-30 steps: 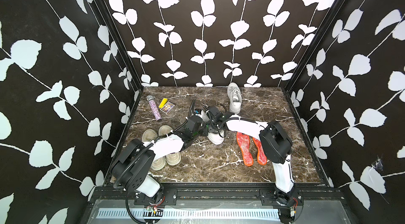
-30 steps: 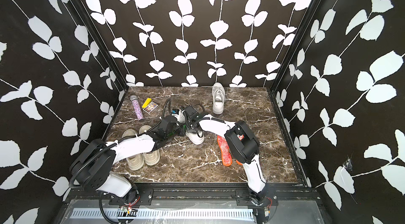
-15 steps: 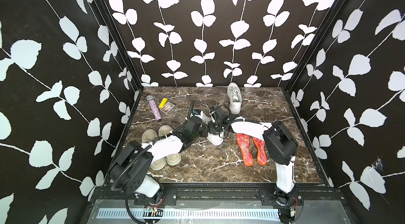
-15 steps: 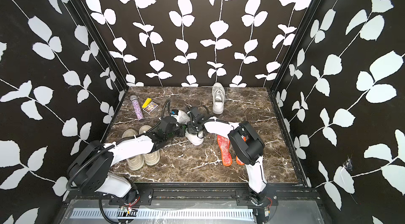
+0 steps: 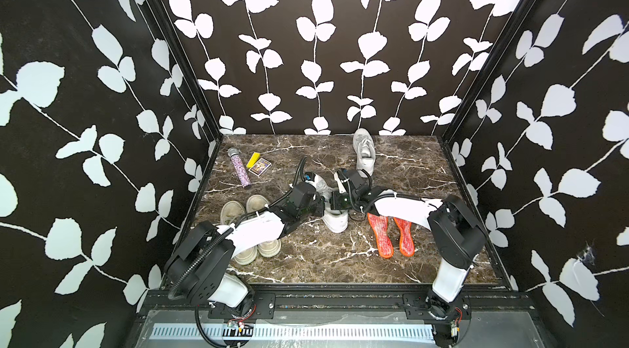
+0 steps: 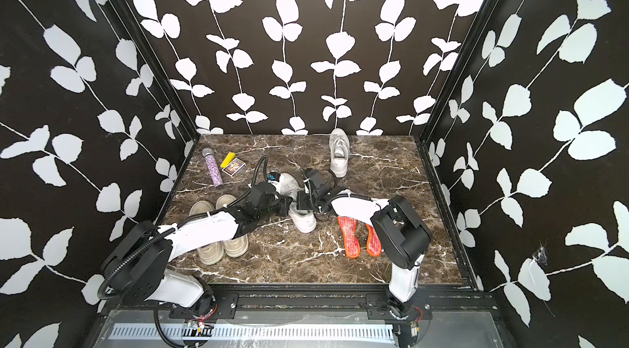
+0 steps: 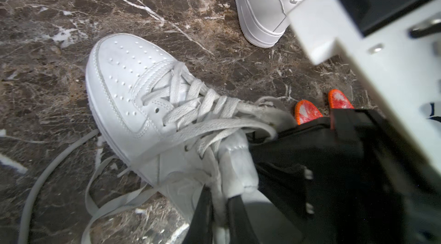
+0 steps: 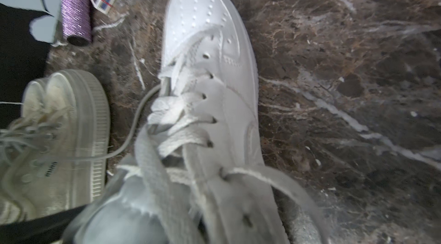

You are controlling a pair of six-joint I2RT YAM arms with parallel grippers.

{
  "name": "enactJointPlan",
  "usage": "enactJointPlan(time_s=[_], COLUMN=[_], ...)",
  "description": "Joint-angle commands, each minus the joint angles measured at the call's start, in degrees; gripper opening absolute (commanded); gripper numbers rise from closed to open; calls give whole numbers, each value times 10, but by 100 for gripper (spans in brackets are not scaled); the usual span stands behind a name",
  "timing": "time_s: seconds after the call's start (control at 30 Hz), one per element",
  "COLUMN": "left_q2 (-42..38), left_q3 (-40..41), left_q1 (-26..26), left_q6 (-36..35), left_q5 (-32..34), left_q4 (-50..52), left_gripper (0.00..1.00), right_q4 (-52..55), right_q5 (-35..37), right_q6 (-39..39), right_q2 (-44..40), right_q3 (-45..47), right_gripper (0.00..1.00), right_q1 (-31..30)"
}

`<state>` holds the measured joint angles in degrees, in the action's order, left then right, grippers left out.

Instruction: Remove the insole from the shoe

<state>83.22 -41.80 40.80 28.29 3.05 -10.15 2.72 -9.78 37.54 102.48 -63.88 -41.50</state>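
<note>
Brown marble tabletop (image 5: 425,261) underneath everything. At its centre, white laced shoe (image 5: 336,223), toe toward the back wall, heel end between both arms. Insole hidden inside, not visible. Left of it, pair of beige sneakers (image 5: 232,209), partly under the left arm. Near the back wall, second white shoe (image 6: 338,159). Just right of the centre shoe, two orange insoles (image 5: 383,239) side by side. Left claw (image 7: 219,209) clamped on the padded edge of the shoe's opening. Right claw (image 5: 333,204) closed at that opening, anything gripped hidden. Back left: purple glitter tube (image 5: 240,170), card box (image 5: 260,167) just beside.
</note>
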Motion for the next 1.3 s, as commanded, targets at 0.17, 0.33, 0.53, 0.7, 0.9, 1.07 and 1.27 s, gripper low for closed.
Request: enactJointPlan(time_s=[0.17, 0.33, 0.53, 0.7, 0.9, 1.07, 1.27], left_q2=[-53, -49, -35, -17, -3, 10, 28], left_q3=[6, -2, -17, -35, -48, -65, -85], left_q1=[-17, -23, -26, -29, -29, -29, -29], left_q6=[-30, -36, -38, -41, -52, -68, -81], left_q5=[65, 79, 96, 111, 113, 119, 117], left_q4=[59, 80, 108, 140, 162, 189, 206], left_gripper=[0, 0, 0, 0, 0, 0, 0], right_q4=[-149, -202, -309, -378, -452, -481, -493], right_q5=[-44, -65, -82, -99, -110, -116, -121], right_q6=[18, 30, 57, 75, 88, 72, 43], right_q2=[-61, -83, -103, -102, -134, -162, -199], right_q3=[55, 86, 135, 162, 183, 196, 210], right_gripper=[0, 0, 0, 0, 0, 0, 0], right_q1=[17, 18, 18, 18, 18, 16, 10])
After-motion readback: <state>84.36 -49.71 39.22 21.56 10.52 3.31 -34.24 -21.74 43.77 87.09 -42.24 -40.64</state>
